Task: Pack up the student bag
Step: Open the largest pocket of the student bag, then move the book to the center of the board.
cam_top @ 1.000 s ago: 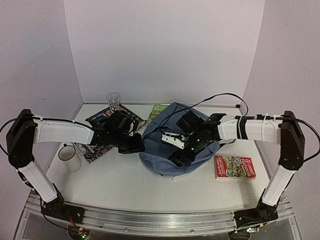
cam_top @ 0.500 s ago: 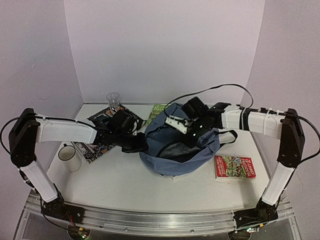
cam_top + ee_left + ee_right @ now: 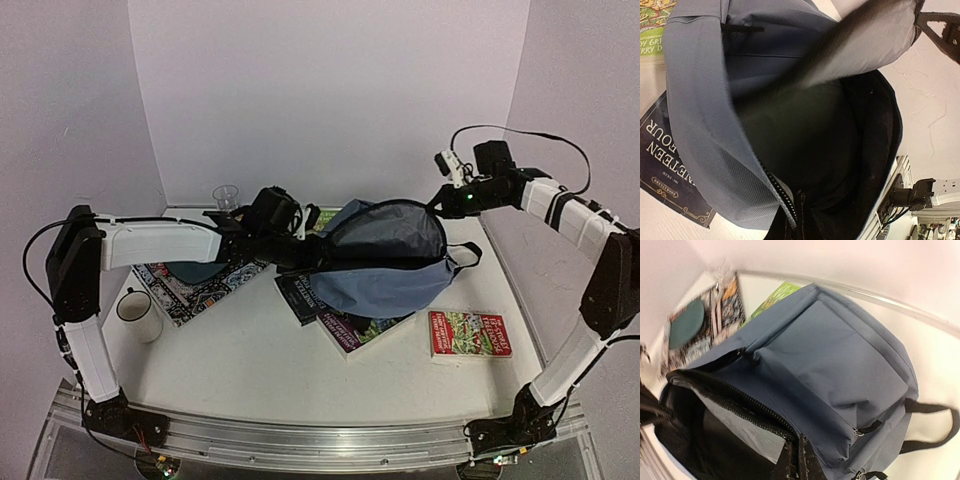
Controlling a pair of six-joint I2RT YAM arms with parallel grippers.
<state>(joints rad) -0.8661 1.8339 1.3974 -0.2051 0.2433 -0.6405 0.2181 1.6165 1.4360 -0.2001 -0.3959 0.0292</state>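
The student bag (image 3: 385, 270), grey-blue with black straps, hangs stretched between both grippers with its mouth pulled wide. My left gripper (image 3: 303, 243) is shut on the rim at the bag's left end. In the left wrist view its dark fingers pinch the zipper edge (image 3: 782, 197) and the black inside (image 3: 815, 130) fills the middle of the frame. My right gripper (image 3: 443, 203) is raised at the back right, shut on the rim's other end. The right wrist view shows the right gripper (image 3: 800, 460) clamped on the zipper line, with the bag's outer pocket (image 3: 835, 365) beyond.
Two books (image 3: 300, 297) (image 3: 360, 328) lie under the lifted bag. A red book (image 3: 470, 333) lies to the front right and a green one (image 3: 318, 215) behind the bag. A patterned magazine (image 3: 190, 282), a white mug (image 3: 137, 312) and a clear glass (image 3: 226, 198) are on the left.
The right gripper has shut on the bag's rim and swung up and to the back right. The bag has risen and opened wide, uncovering two books. The left gripper moved right.
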